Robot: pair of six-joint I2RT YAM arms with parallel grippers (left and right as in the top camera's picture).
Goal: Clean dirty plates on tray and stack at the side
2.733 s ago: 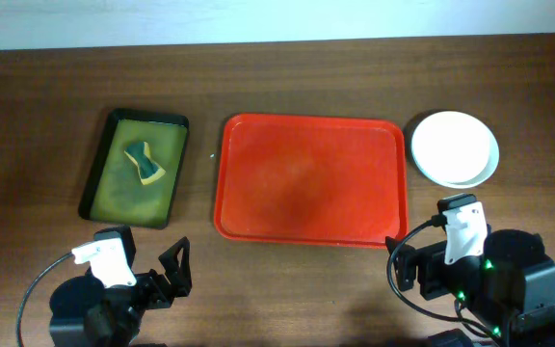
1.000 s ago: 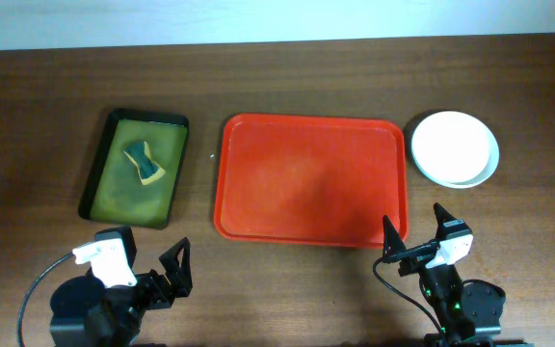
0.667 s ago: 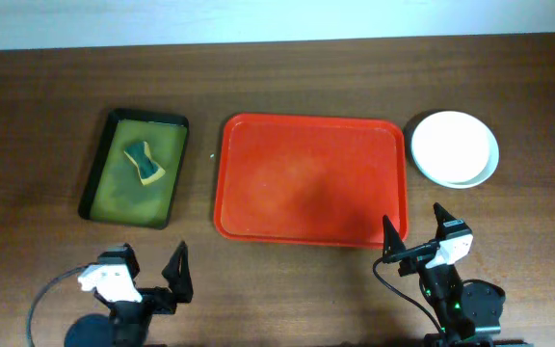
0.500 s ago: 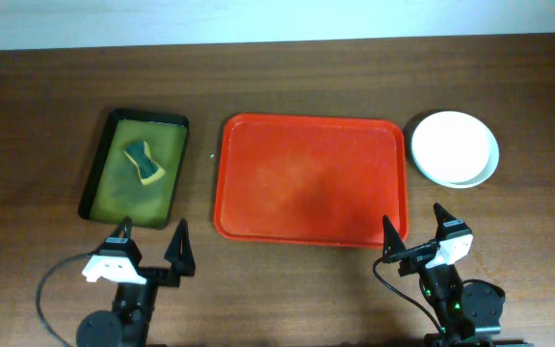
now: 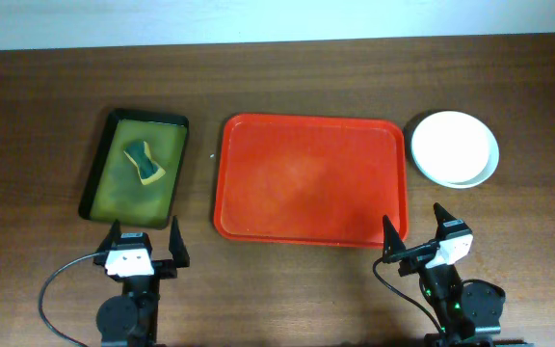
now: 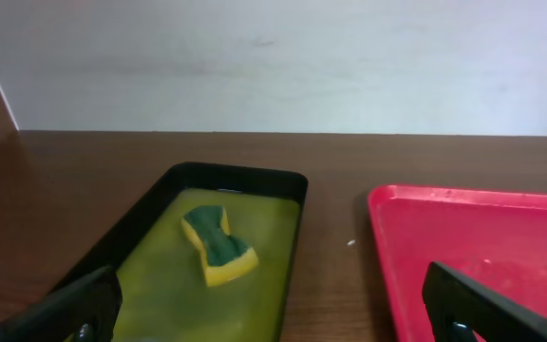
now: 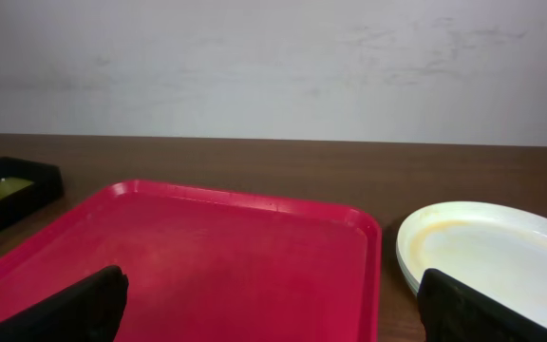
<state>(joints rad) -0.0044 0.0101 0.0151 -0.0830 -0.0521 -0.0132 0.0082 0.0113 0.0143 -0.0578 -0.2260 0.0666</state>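
Fingers (image 5: 174, 239) of the left gripper (image 5: 145, 231) and right gripper (image 5: 412, 222) stand wide apart, holding nothing, while the large red rectangular plastic tray (image 5: 306, 183) lies bare with the round pale shallow plates (image 5: 454, 146) stacked just beside its right end, so the task looks finished, calling for no further grasp.

The left hand (image 5: 145, 236) sits low over the tabletop (image 5: 277, 87), off to the left of the near-left corner of the red tray (image 5: 306, 183), and the right hand (image 5: 412, 229) sits just by its near-right corner, both level, aimed toward its far edge, fingers spread wide apart and empty.
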